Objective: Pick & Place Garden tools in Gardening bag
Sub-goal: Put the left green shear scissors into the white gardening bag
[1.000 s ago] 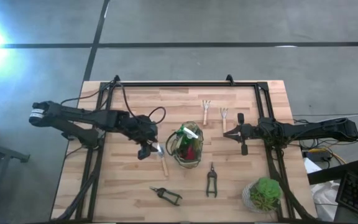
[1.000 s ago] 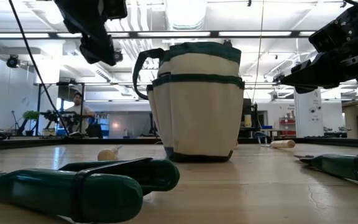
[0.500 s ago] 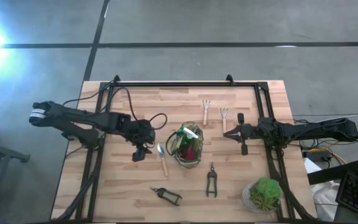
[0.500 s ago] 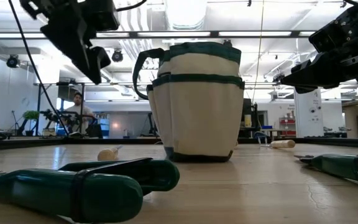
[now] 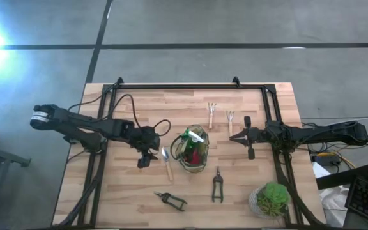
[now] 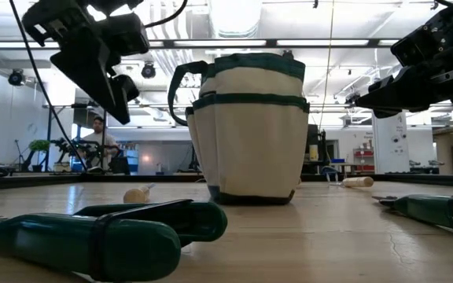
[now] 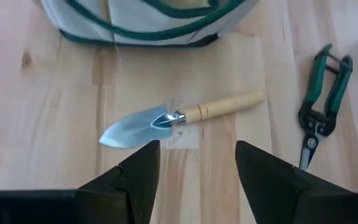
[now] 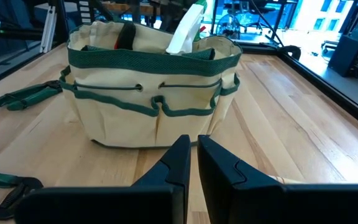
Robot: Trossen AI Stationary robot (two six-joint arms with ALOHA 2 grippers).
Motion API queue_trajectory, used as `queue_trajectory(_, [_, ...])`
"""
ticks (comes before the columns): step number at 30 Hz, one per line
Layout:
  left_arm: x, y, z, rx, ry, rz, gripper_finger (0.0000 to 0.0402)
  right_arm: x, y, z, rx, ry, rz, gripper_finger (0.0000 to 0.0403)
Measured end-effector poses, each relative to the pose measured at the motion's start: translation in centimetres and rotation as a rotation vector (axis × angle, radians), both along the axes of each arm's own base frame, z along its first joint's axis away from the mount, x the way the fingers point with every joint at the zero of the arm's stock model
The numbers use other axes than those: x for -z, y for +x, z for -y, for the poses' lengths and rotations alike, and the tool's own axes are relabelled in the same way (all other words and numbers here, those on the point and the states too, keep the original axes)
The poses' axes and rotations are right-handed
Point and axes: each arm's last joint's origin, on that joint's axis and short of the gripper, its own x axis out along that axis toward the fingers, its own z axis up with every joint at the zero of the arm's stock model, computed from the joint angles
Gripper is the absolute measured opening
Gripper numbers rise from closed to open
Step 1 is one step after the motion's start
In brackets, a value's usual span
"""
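Observation:
The khaki gardening bag [image 5: 193, 150] with green trim stands upright at mid-table, and a white-topped spray bottle [image 8: 185, 28] and a red-and-black tool stick out of it. A wooden-handled trowel [image 7: 179, 116] lies flat on the table just left of the bag. My left gripper [image 7: 197, 163] hovers open above the trowel, slanting down, and touches nothing. Two small forks [image 5: 220, 116] lie beyond the bag. Two pruners [image 5: 218, 185] [image 5: 171, 200] lie nearer the front edge. My right gripper [image 5: 238, 137] is shut, held level to the right of the bag, and empty.
A bushy potted plant [image 5: 272, 199] stands at the front right corner. A black frame [image 5: 184, 86] runs along the table's far edge and down both sides. One pruner's green handles [image 6: 101, 236] lie close to the low camera. Beyond the table, in the room, is a person.
My left gripper has come down toward the table and drawn back a little toward the left edge, off the bag's side, rolling slightly. It now hangs lower over the trowel. The trowel, the bag and the right arm have kept still.

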Motion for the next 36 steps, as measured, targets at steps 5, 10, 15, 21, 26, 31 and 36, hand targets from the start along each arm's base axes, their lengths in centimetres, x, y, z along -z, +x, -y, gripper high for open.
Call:
queue_trajectory(5, [-0.1,0.2,0.0,-0.110,-0.086,-0.003,0.0210,0.0,0.0,0.0,0.000,0.000,0.000,0.0027])
queue_trajectory(10, [0.2,0.3,0.0,-0.172,-0.140,0.011,0.0211,0.0,0.0,0.0,0.000,0.000,0.000,0.0027])
queue_trajectory(15, [0.7,0.1,-0.1,-0.230,-0.134,-0.005,0.0208,0.0,0.0,0.0,0.000,0.000,0.000,0.0027])
queue_trajectory(21, [1.2,-0.1,-0.5,-0.317,-0.110,-0.013,0.0208,0.0,0.0,0.0,0.000,0.000,0.000,0.0027])
queue_trajectory(26, [1.3,-0.1,-0.7,-0.352,-0.095,-0.011,0.0208,0.0,0.0,0.0,0.000,0.000,0.000,0.0027])
queue_trajectory(31, [1.5,-0.2,-0.8,-0.376,-0.067,-0.009,0.0209,0.0,0.0,0.0,0.000,0.000,0.000,0.0027])
queue_trajectory(36, [1.5,-0.2,-0.8,-0.393,-0.056,-0.005,0.0208,0.0,0.0,0.0,0.000,0.000,0.000,0.0027])
